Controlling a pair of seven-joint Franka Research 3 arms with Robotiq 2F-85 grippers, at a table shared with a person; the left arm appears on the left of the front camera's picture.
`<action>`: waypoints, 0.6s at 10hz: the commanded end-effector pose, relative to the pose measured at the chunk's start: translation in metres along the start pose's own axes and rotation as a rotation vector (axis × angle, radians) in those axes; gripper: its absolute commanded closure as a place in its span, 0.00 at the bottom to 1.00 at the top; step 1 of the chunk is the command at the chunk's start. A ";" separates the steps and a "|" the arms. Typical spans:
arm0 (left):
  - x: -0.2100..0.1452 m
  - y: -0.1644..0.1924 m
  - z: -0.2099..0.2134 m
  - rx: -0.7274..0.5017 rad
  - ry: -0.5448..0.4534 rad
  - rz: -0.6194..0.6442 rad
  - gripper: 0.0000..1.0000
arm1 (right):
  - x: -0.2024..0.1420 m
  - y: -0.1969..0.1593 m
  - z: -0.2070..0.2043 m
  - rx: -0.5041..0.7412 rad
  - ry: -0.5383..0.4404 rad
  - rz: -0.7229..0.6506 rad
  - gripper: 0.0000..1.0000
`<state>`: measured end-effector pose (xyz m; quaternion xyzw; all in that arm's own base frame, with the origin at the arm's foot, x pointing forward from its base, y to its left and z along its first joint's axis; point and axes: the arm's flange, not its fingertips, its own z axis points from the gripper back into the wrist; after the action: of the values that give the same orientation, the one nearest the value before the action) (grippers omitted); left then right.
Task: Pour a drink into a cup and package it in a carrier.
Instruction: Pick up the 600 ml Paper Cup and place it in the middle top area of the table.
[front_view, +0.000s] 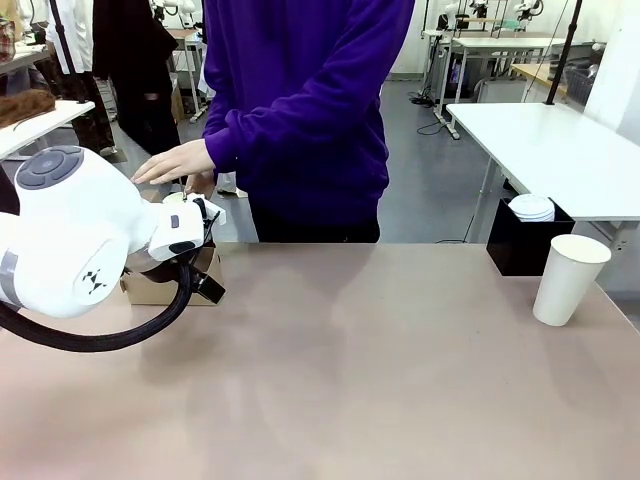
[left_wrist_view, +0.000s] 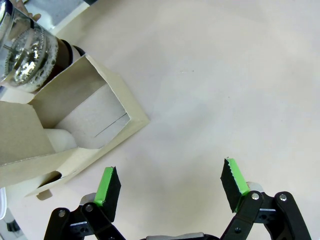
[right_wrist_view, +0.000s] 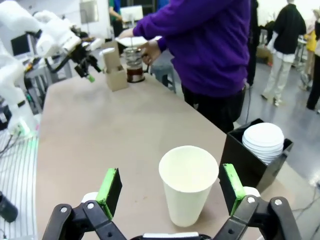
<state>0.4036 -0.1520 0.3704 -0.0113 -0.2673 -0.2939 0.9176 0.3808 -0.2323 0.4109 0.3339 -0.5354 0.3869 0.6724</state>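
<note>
My left fingers (left_wrist_view: 106, 182) and right fingers (right_wrist_view: 109, 189) gape. Cup (right_wrist_view: 187, 182) is empty; far jug (right_wrist_view: 133, 56) seemingly holds drink (right_wrist_view: 134, 74).

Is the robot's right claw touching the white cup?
Apart. In the right wrist view the cup stands beyond the open right gripper, with gaps on both sides. In the front view it stands alone.

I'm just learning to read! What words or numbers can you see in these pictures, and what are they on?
No words or numbers can be read anywhere.
The white cup, the cardboard carrier and the black box are plain.
The left arm bears a small dark emblem on its white shell, a sign without letters.
</note>
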 end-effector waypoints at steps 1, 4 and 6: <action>0.000 0.000 0.000 -0.001 -0.001 0.001 0.00 | 0.010 0.009 0.010 0.013 0.013 0.049 0.00; 0.000 0.000 0.000 -0.001 -0.001 0.001 0.00 | 0.010 0.009 0.010 0.013 0.013 0.049 0.00; 0.000 0.000 0.000 -0.001 -0.001 0.001 0.00 | -0.010 -0.017 -0.001 -0.010 -0.029 -0.042 0.00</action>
<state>0.4037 -0.1520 0.3704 -0.0112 -0.2674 -0.2939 0.9176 0.3768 -0.2379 0.4123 0.3332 -0.5306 0.3825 0.6791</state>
